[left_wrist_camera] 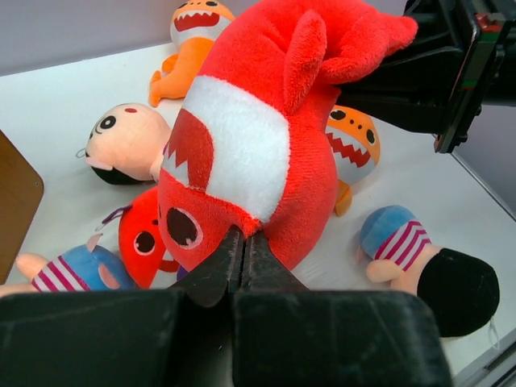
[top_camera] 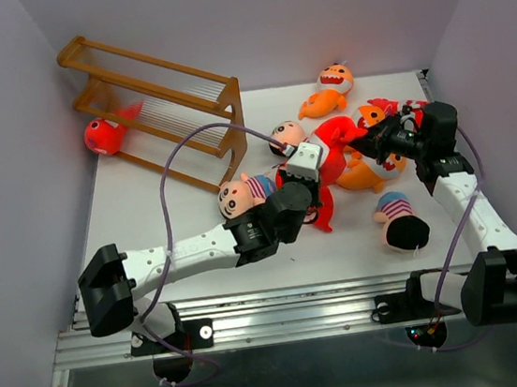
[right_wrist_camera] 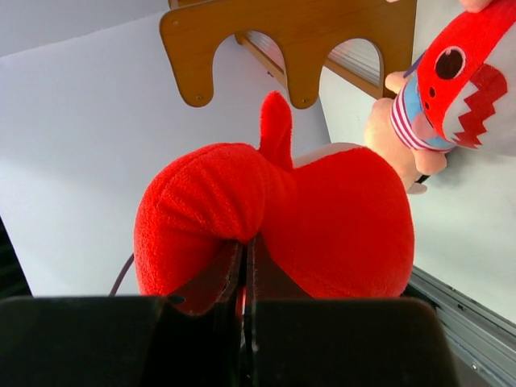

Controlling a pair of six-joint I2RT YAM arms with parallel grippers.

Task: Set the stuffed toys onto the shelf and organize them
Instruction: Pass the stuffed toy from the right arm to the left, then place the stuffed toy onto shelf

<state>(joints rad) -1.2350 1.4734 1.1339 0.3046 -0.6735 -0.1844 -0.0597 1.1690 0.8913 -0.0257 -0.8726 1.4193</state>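
Observation:
A large red shark hangs stretched between my two grippers over the toy pile. My left gripper is shut on the side of its head, also seen from above. The right gripper is shut on its tail. The brown shelf lies tilted at the back left, with another red shark at its left end. On the table lie striped-shirt boys, orange sharks and a small red shark.
The shelf's wooden side panel stands beyond the held toy in the right wrist view. Side walls close in left and right. A purple cable loops over the left arm. The metal rail marks the near table edge.

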